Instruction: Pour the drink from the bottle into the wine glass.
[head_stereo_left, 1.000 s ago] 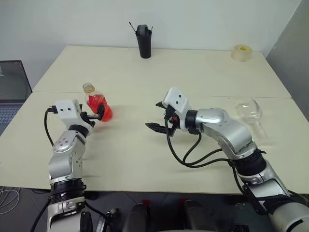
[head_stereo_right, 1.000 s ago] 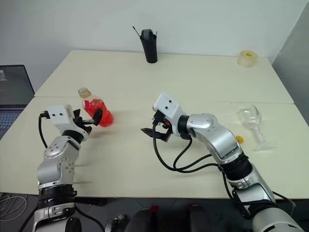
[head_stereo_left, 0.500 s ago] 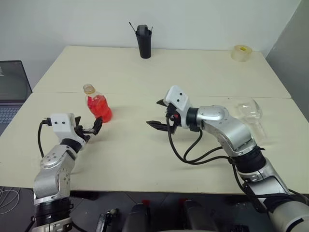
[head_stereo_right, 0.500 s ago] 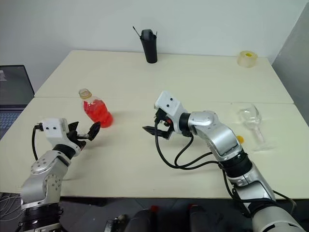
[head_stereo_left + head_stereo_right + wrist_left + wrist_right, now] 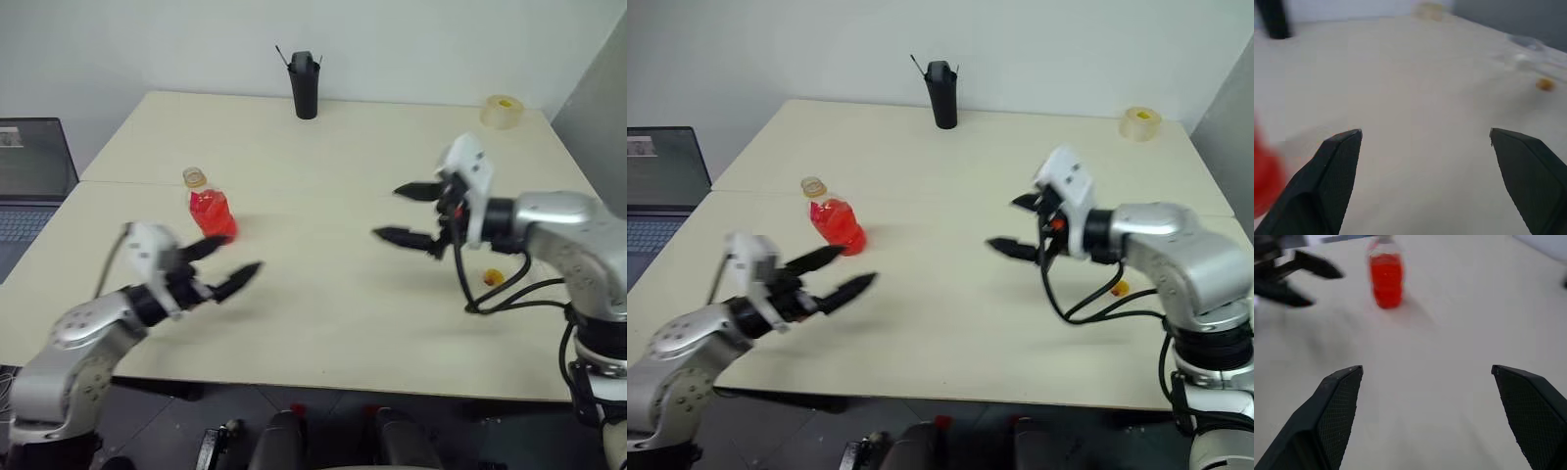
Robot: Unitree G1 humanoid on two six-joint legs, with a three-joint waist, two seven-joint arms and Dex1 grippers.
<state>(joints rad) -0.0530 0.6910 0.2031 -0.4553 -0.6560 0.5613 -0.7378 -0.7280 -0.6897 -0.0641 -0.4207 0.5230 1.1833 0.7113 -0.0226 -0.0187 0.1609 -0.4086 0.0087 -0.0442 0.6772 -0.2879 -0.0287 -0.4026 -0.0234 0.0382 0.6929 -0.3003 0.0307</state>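
The bottle (image 5: 209, 208) stands upright on the left half of the table (image 5: 323, 294), holding the red drink (image 5: 837, 223), with a yellowish top. My left gripper (image 5: 230, 262) hovers open just in front and right of it, apart from it, holding nothing. My right gripper (image 5: 397, 212) hangs open above the table's right half, fingers pointing left toward the bottle (image 5: 1386, 279). The wine glass is hidden behind my right arm in the eye views; a faint clear shape (image 5: 1525, 41) in the left wrist view may be it.
A tall black cup (image 5: 305, 73) stands at the far edge, a tape roll (image 5: 502, 110) at the far right corner. A small orange object (image 5: 492, 278) lies under my right forearm. A laptop (image 5: 29, 186) sits off the table's left.
The camera has shifted. My left gripper swung back and to the right. My right gripper moved right and up, still open.
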